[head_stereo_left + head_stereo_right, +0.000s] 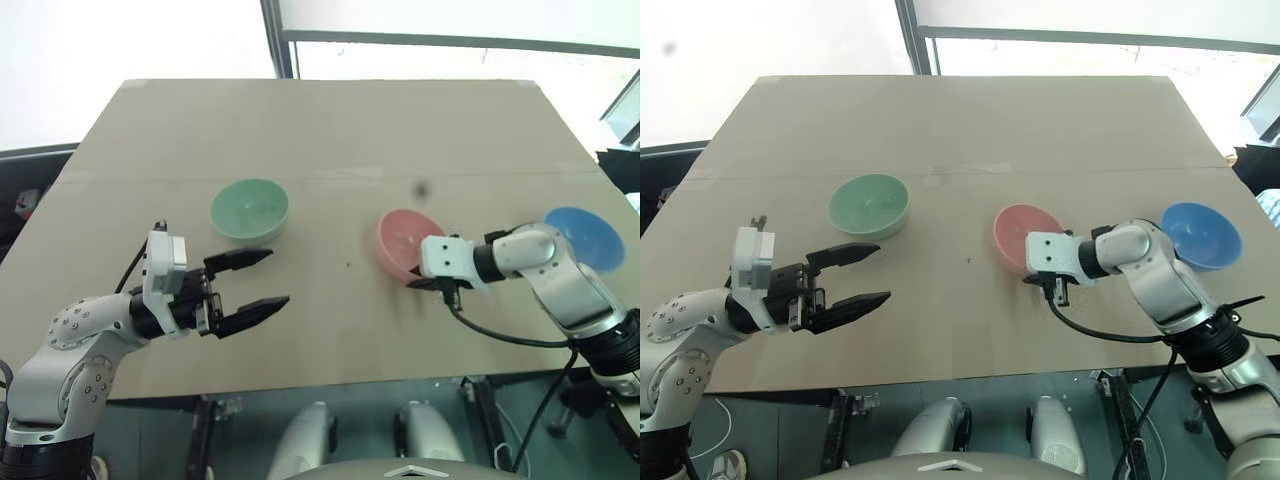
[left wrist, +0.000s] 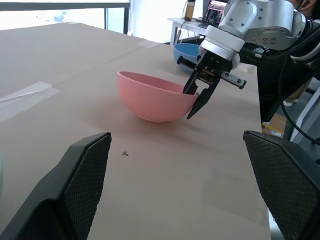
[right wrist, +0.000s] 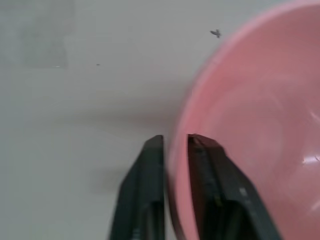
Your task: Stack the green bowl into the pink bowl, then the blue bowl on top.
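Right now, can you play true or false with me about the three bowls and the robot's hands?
1. The right gripper is pinching the rim of the pink bowl. True: one finger sits inside the rim, the other outside.
2. The green bowl is already stacked inside the pink bowl. False: it sits alone on the table, apart from the pink one.
3. The left gripper is open and holds nothing. True.
4. The blue bowl is on top of the green bowl. False: it stands by itself at the table's right side.
5. The pink bowl is tipped up on one side. True: in the left wrist view its rim slants.
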{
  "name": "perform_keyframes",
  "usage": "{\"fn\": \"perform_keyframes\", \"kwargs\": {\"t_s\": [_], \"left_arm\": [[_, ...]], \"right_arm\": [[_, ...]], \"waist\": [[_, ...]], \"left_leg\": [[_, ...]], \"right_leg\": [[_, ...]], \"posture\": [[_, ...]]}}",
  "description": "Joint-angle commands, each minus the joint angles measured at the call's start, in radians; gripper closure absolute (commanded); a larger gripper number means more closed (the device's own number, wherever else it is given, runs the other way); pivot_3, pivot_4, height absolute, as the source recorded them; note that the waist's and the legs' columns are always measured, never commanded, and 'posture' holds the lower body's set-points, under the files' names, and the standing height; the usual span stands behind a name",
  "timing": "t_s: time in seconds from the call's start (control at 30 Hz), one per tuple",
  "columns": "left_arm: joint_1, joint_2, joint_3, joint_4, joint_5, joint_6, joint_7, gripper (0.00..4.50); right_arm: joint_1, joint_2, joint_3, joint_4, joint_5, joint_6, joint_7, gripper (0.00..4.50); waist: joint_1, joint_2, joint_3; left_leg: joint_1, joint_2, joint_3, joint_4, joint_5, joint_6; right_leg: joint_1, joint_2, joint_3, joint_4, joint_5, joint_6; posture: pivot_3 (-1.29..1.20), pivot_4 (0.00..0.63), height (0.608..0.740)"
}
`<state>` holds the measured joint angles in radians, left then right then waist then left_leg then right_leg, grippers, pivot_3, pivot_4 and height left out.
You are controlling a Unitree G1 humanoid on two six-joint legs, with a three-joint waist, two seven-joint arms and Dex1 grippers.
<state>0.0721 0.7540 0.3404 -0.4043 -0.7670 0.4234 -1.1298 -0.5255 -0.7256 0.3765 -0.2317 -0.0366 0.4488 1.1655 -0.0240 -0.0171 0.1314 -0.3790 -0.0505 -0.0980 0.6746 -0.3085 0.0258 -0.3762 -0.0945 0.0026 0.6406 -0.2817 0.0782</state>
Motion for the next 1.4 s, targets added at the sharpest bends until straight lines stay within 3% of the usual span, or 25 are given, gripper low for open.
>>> {"fn": "perform_keyframes", "kwargs": {"t_s": [0.03, 0.1, 0.17, 0.2, 0.27, 0.33, 0.43, 0.6, 0.87, 1.0, 1.13, 1.17, 1.3, 1.4], "left_arm": [[-0.02, 0.006, -0.007, 0.016, 0.038, -0.03, 0.016, 0.0], [-0.044, -0.004, -0.011, 0.036, 0.087, -0.036, 0.08, 0.0], [-0.082, -0.021, -0.022, 0.038, 0.209, -0.054, 0.231, 0.0], [-0.095, 0.004, -0.055, 0.03, 0.354, -0.076, 0.324, 0.0], [-0.113, 0.038, -0.096, 0.022, 0.5, -0.082, 0.417, 0.0], [-0.209, 0.086, -0.152, 0.016, 0.516, 0.046, 0.433, 0.0], [-0.348, 0.164, -0.281, 0.05, 0.598, 0.156, 0.412, 0.0], [-0.455, 0.199, -0.444, 0.14, 0.716, 0.155, 0.372, 0.0], [-0.561, 0.159, -0.571, 0.275, 0.822, 0.076, 0.333, 0.0], [-0.584, 0.149, -0.58, 0.314, 0.841, 0.049, 0.307, 0.94], [-0.595, 0.142, -0.58, 0.347, 0.852, 0.025, 0.285, 2.6], [-0.598, 0.139, -0.581, 0.35, 0.854, 0.024, 0.281, 2.75], [-0.609, 0.126, -0.58, 0.358, 0.865, 0.019, 0.264, 4.3], [-0.615, 0.12, -0.578, 0.363, 0.868, 0.019, 0.247, 4.41]], "right_arm": [[0.014, -0.006, -0.066, -0.094, 0.026, 0.052, -0.042, 1.98], [0.031, -0.012, -0.103, -0.146, 0.057, 0.082, -0.058, 1.05], [0.059, -0.016, -0.187, -0.227, 0.141, 0.138, -0.057, 1.05], [0.083, -0.015, -0.255, -0.278, 0.207, 0.168, -0.056, 1.05], [0.115, -0.011, -0.34, -0.338, 0.296, 0.198, -0.057, 1.05], [0.187, 0.016, -0.465, -0.386, 0.397, 0.189, -0.072, 1.05], [0.304, 0.01, -0.558, -0.412, 0.424, 0.126, -0.092, 1.05], [0.379, 0.068, -0.621, -0.412, 0.459, 0.053, -0.184, 1.05], [0.416, 0.091, -0.668, -0.435, 0.544, 0.075, -0.296, 1.05], [0.45, 0.068, -0.693, -0.458, 0.587, 0.091, -0.312, 0.99], [0.466, 0.049, -0.705, -0.479, 0.634, 0.103, -0.333, 0.99], [0.47, 0.044, -0.706, -0.482, 0.641, 0.104, -0.336, 0.99], [0.476, 0.028, -0.714, -0.487, 0.695, 0.123, -0.346, 0.99], [0.468, 0.011, -0.719, -0.483, 0.739, 0.132, -0.345, 0.99]], "waist": [[0.007, 0.0, 0.0], [0.013, 0.0, 0.0], [0.018, 0.0, 0.0], [0.019, 0.0, 0.0], [0.019, 0.0, 0.0], [0.021, -0.001, 0.0], [0.039, -0.001, 0.0], [0.02, 0.0, 0.0], [0.014, -0.001, 0.0], [0.015, -0.001, 0.0], [0.012, -0.001, 0.0], [0.012, -0.001, 0.0], [0.013, -0.001, 0.0], [0.013, -0.001, 0.0]], "left_leg": [[0.0, 0.0, 0.0, 0.0, 0.0, 0.0], [0.0, 0.0, -0.001, -0.001, 0.0, 0.0], [-0.001, -0.001, -0.003, -0.002, 0.0, 0.0], [-0.001, -0.001, -0.004, -0.002, 0.0, 0.0], [-0.001, -0.002, -0.005, -0.002, 0.0, 0.0], [-0.001, -0.002, -0.005, -0.004, 0.0, 0.0], [-0.002, -0.002, -0.007, -0.003, 0.0, 0.0], [0.0, -0.004, -0.002, -0.003, 0.0, 0.0], [-0.001, -0.001, -0.002, -0.003, 0.001, 0.0], [-0.001, -0.001, -0.004, -0.002, 0.001, 0.0], [-0.001, -0.001, -0.003, -0.002, 0.001, 0.0], [-0.001, -0.001, -0.003, -0.002, 0.001, 0.0], [-0.001, -0.001, -0.003, -0.001, 0.001, 0.0], [-0.001, -0.001, -0.003, 0.0, 0.001, 0.0]], "right_leg": [[0.0, 0.0, 0.0, 0.0, 0.0, 0.0], [-0.001, 0.0, -0.001, 0.0, 0.0, 0.0], [-0.001, 0.0, -0.002, 0.0, 0.0, 0.0], [-0.001, -0.001, -0.003, 0.0, 0.0, 0.0], [-0.001, -0.001, -0.004, 0.0, 0.0, 0.0], [-0.001, -0.001, -0.004, 0.0, 0.0, 0.0], [0.0, 0.0, -0.005, 0.001, 0.0, 0.0], [0.0, -0.001, -0.002, 0.002, 0.0, 0.0], [0.0, 0.003, -0.003, 0.002, 0.0, 0.0], [0.0, 0.002, -0.003, 0.002, 0.0, 0.0], [0.0, 0.003, -0.003, 0.002, 0.0, 0.0], [0.0, 0.003, -0.003, 0.002, 0.0, 0.0], [0.0, 0.003, -0.003, 0.002, 0.0, 0.0], [0.0, 0.003, -0.003, 0.002, 0.0, 0.0]], "posture": [[0.0, 0.15, 0.74], [0.0, 0.15, 0.74], [0.0, 0.15, 0.74], [0.0, 0.15, 0.74], [0.0, 0.15, 0.74], [0.0, 0.15, 0.74], [0.0, 0.15, 0.74], [0.0, 0.15, 0.74], [0.0, 0.15, 0.74], [0.0, 0.15, 0.74], [0.0, 0.15, 0.74], [0.0, 0.15, 0.74], [0.0, 0.15, 0.74], [0.0, 0.15, 0.74]]}}
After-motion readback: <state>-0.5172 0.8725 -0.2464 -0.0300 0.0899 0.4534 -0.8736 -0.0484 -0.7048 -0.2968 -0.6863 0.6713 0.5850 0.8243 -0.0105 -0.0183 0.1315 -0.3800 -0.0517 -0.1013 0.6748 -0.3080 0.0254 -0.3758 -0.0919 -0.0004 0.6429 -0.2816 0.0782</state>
